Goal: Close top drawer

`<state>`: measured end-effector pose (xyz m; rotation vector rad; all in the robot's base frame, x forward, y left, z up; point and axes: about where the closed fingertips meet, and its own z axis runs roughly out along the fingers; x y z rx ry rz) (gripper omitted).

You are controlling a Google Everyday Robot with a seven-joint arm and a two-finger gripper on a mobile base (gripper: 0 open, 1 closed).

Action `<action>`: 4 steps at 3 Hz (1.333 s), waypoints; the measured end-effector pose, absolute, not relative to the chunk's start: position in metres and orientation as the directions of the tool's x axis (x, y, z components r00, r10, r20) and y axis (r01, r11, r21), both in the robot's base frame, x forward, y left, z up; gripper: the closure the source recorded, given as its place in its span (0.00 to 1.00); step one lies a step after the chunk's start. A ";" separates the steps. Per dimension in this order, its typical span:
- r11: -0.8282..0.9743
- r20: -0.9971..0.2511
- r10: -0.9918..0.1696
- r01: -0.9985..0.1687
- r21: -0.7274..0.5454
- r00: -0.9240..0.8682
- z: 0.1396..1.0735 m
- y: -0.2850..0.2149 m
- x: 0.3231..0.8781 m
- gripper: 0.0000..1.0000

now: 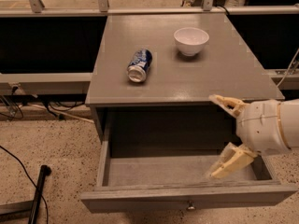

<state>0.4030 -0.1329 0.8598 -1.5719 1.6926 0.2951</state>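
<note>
One worktop (210, 73) is carrying two things: one blue can (139, 65) lying on its side and one white bowl (191, 40) standing upright. One top drawer (140, 199) is hanging open beneath it, showing one small round knob (189, 205) on its front. One pincer (212, 136) is hovering over the drawer's right end, its two fingers (226, 104) spreading wide apart. One black pole (38, 190) is lying on the floor at lower left.
</note>
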 end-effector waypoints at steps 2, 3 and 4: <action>0.255 -0.635 -0.772 -0.916 -0.309 -0.001 0.827 -0.159 0.375 0.18; 0.254 -0.630 -0.777 -0.914 -0.318 0.003 0.816 -0.175 0.345 0.41; 0.277 -0.637 -0.771 -0.909 -0.313 -0.015 0.797 -0.192 0.322 0.65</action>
